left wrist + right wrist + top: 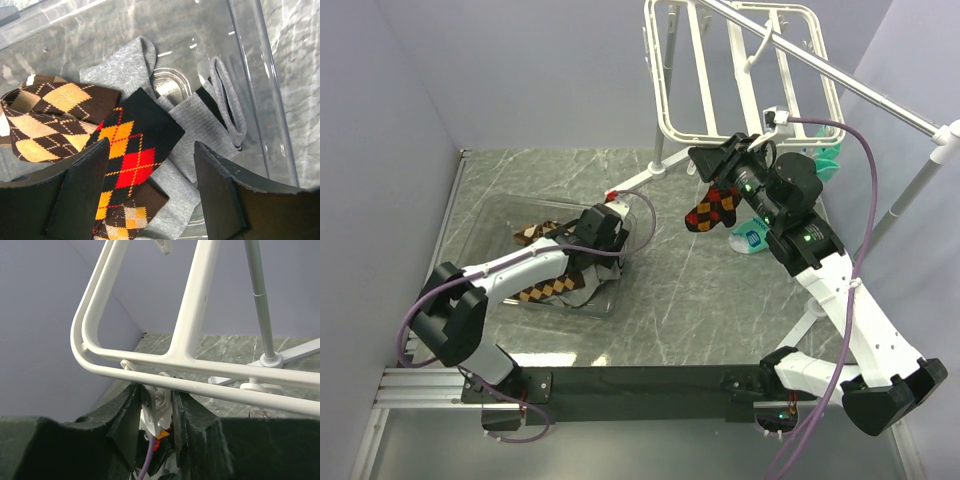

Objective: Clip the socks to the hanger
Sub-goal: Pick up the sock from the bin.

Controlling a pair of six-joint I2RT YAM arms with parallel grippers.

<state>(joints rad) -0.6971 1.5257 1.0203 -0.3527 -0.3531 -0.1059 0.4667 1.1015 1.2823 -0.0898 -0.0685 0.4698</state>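
Two hands — left hand [150,145] agape over socks [132,125] in clear bin [255,75], right hand [156,392] tight on hanger [195,305] clip [161,402].

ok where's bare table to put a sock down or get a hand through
Bare marble lies between the clear bin and the right arm, and along the back wall behind the bin. Crowded: the bin, full of socks, and back right, where hanger, metal stand and a mint sock meet.
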